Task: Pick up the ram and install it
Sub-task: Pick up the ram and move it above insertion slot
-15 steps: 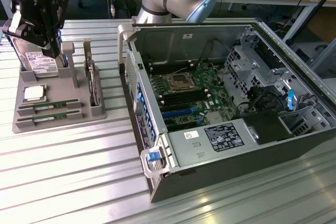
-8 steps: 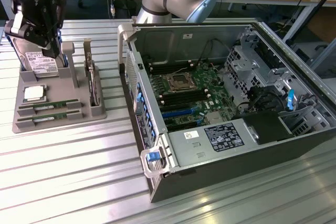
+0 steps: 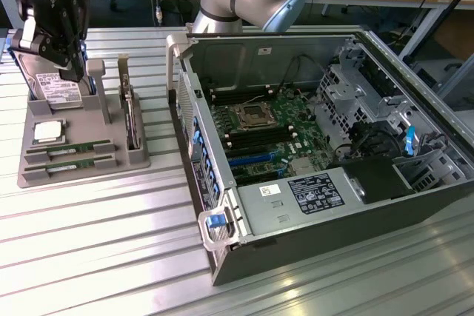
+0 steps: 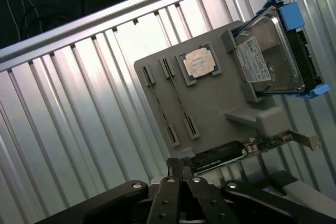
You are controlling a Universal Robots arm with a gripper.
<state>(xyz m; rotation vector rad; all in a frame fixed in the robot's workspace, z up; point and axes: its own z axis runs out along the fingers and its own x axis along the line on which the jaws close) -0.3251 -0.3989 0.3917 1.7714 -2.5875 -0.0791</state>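
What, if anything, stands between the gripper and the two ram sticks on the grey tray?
Nothing visible does. The shut gripper hangs above the grey tray, near the hard drive. The two ram sticks lie in their slots beside the CPU chip, their tops uncovered, so the way down to them looks open.

Grey tray (image 3: 104, 137) on slatted table (image 3: 96, 242), ram (image 3: 72, 150) and twin (image 3: 68, 163) lying in its slots, CPU (image 3: 47, 132) beside them, end effector (image 3: 70, 64) above hard drive (image 3: 59, 88), open computer case (image 3: 296, 246) at the exterior view's right.
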